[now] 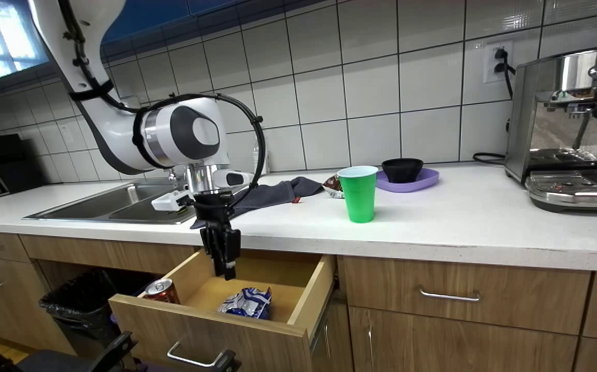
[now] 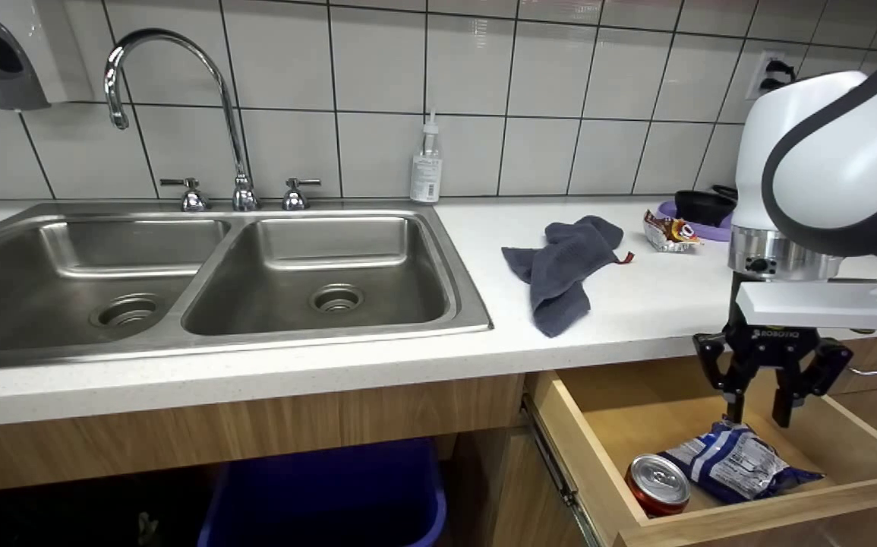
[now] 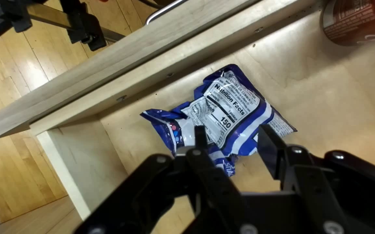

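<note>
Hanging over a pulled-out drawer (image 1: 257, 338), the gripper (image 1: 225, 271) pointed downward in an exterior view; it was seen nearly edge-on, so its gap could not be read there. Below it, at five o'clock and visibly apart, a blue-and-white packet (image 1: 249, 303) lay crumpled on the drawer bottom. Same drawer, between eight and nine: a red can (image 1: 165, 293). On the white counter (image 1: 458, 217) toward two o'clock stood a green cup (image 1: 359, 196), a black bowl (image 1: 402, 171) on a purple plate (image 1: 425, 182) and, farther out, an espresso machine (image 1: 577, 129).

In an exterior view, jaws stood roughly half parted, gap plain, holding nothing. Packet was just under the gripper, between six and seven o'clock; the tip of a finger (image 2: 733, 406) overlapped its top edge along the line of sight. Can stood upright at eight. On the counter, a grey towel (image 2: 566, 262) lay at ten, a crumpled wrapper (image 2: 670, 234) at eleven. A steel double sink (image 2: 210, 281) sat between nine and ten.

In the wrist view, packet showed beneath the gripper and through the gap, its bulk toward eleven o'clock, "Nutrition Facts" legible on the upturned side. Can appeared between one and two, cut by the view's edge. Metal handle (image 3: 164, 12) showed at eleven, plank floor (image 3: 15, 94) at nine.
</note>
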